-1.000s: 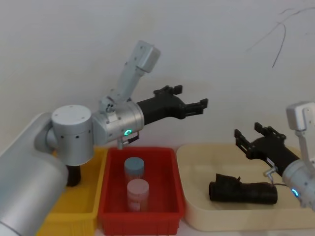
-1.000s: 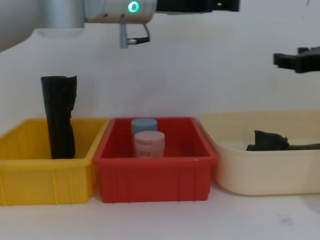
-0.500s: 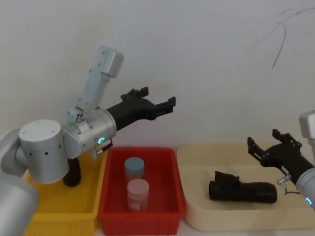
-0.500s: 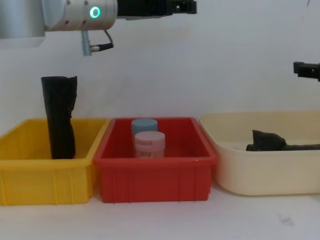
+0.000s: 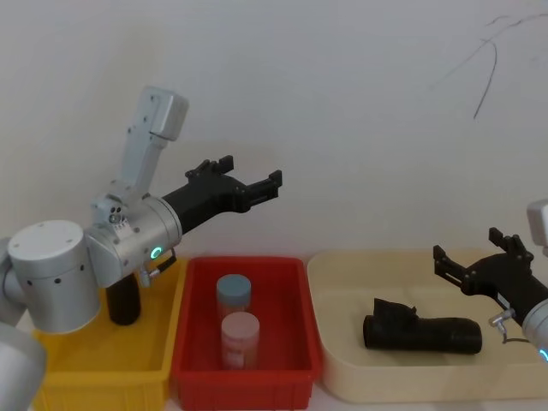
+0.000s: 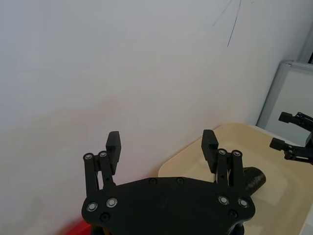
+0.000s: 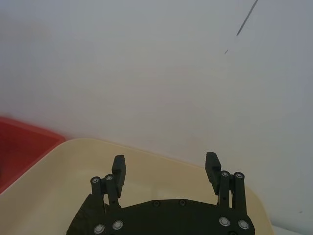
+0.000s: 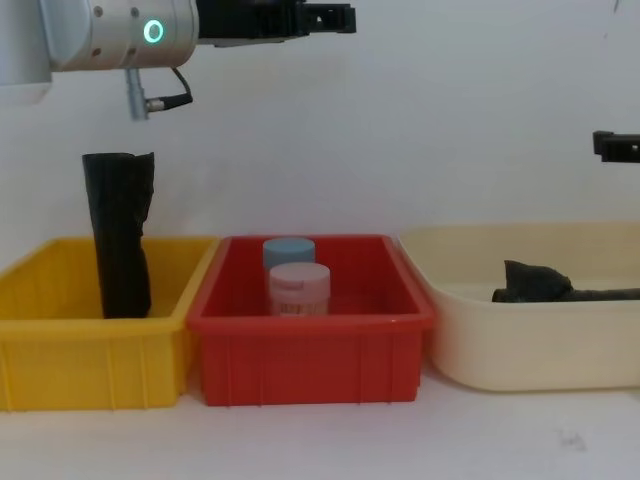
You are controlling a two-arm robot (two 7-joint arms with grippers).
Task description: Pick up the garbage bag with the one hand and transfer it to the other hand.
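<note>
The garbage bag (image 5: 419,332) is a slim black roll lying flat in the cream tub (image 5: 342,257), thicker end toward the red bin; the chest view shows it low behind the tub wall (image 8: 545,283). My left gripper (image 5: 250,174), on the green-lit arm, hangs open and empty high above the red bin, far left of the bag. In its own wrist view the left gripper (image 6: 161,142) points at the wall, with the bag (image 6: 252,178) beyond. Above the tub's right end, my right gripper (image 5: 469,248) stands open and empty, up and right of the bag.
A yellow bin (image 5: 94,368) at the left holds a taller upright black roll (image 8: 118,235). The red bin (image 5: 184,360) in the middle holds a blue-lidded jar (image 5: 233,295) and a pink jar (image 5: 241,336). A white wall stands close behind the bins.
My left arm has swung left and back, from near the tub to above the red bin. The right gripper has drawn back to the right. The garbage bag has not moved.
</note>
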